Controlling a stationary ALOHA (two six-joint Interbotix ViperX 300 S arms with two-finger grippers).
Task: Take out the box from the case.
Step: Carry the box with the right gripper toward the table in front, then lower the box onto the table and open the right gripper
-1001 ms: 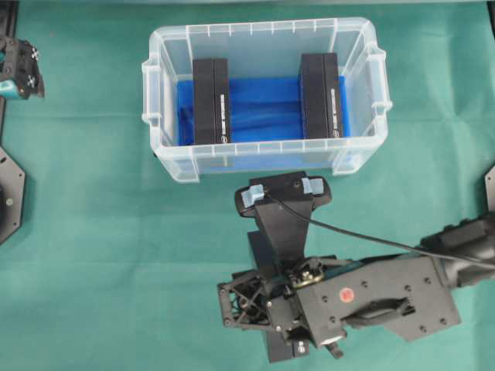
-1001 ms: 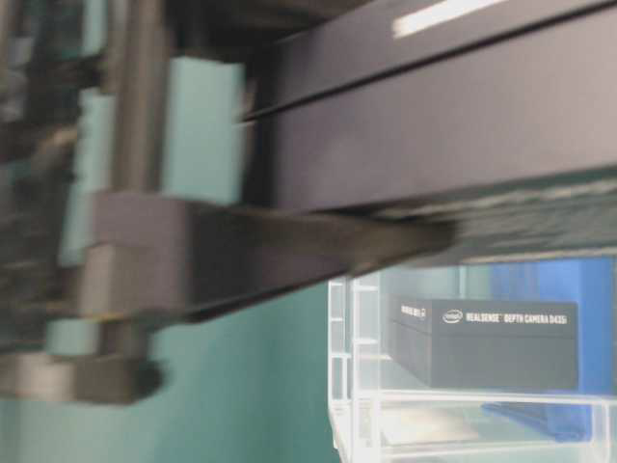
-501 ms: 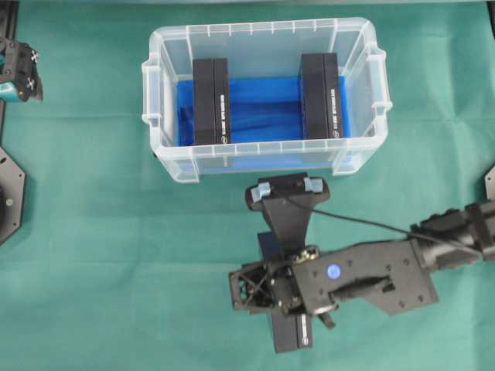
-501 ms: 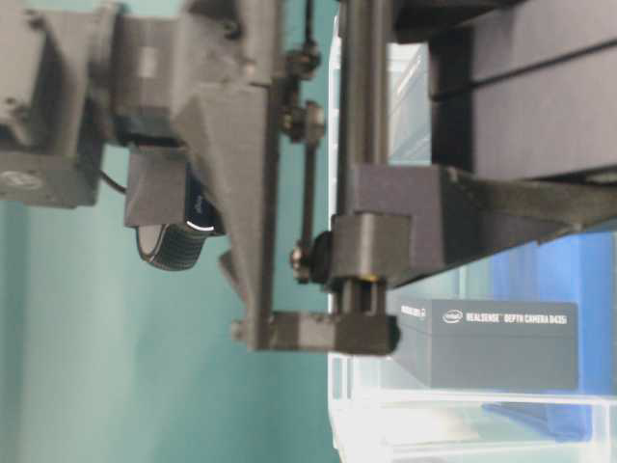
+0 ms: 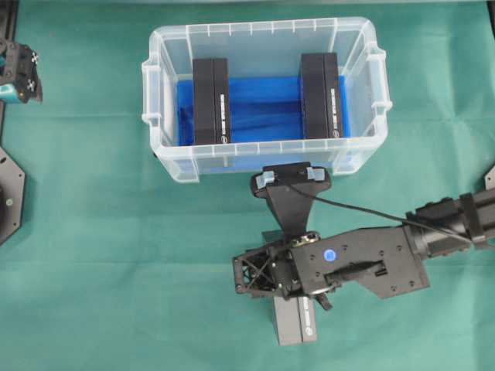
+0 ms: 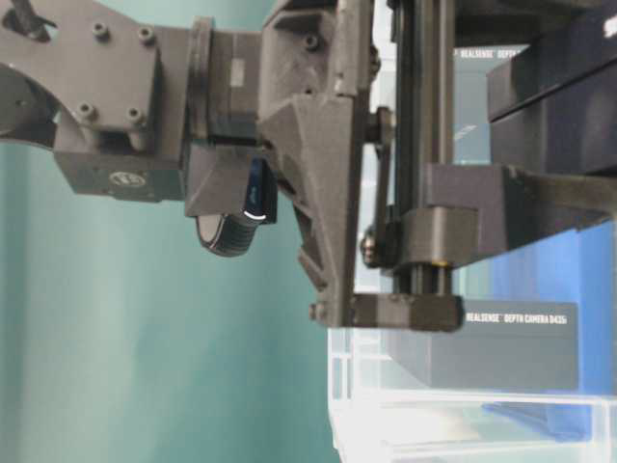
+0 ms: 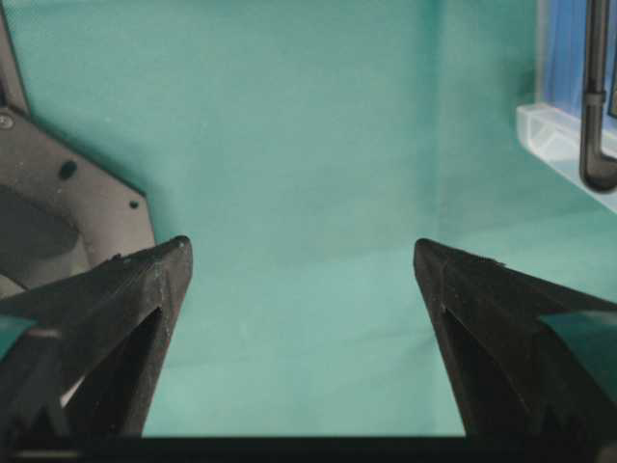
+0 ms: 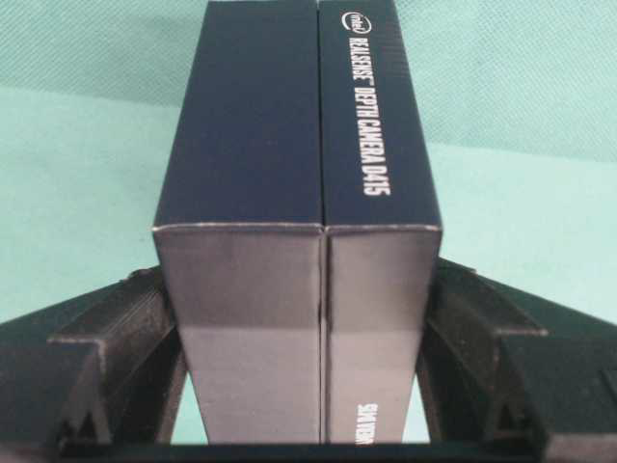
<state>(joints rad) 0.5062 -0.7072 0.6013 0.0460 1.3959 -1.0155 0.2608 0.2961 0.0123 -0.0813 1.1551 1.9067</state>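
The right fingers (image 8: pixel 116 362) are clamped on a dark box (image 8: pixel 294 174), 1 finger against each long side, as the right wrist view shows; the box's top reads "REALSENSE DEPTH CAMERA D415". In the overhead view this box (image 5: pixel 295 321) sticks out below the right gripper (image 5: pixel 288 287) in the lower middle of the frame, out of the case and over the green surface (image 5: pixel 116 294). Whether it touches the surface cannot be told. The right arm (image 5: pixel 448 220) runs off to the right edge, with a black cable looping from the wrist camera toward it.

The left fingers (image 7: pixel 125 289) stand wide apart with nothing between them, only green surface (image 7: pixel 299 193) showing in the gap. In the overhead view the left gripper (image 5: pixel 17 71) sits at the upper left edge, well apart from the case.

The case (image 5: pixel 263 31) is a clear bin in the upper middle of the overhead view, with a blue cloth (image 5: pixel 263 108) on its bottom. 2 more dark boxes stand in it on edge: 1 toward the left (image 5: pixel 210 100), 1 toward the right (image 5: pixel 321 97), apart from each other with blue cloth between them. The wrist camera on the right arm lies just below the case's near wall.

In the table-level view the right gripper's body (image 6: pixel 318 164) fills the upper frame, and behind it the case (image 6: pixel 386 424) shows at lower right with a box (image 6: pixel 501 342) labelled "REALSENSE DEPTH CAMERA D435i" inside.
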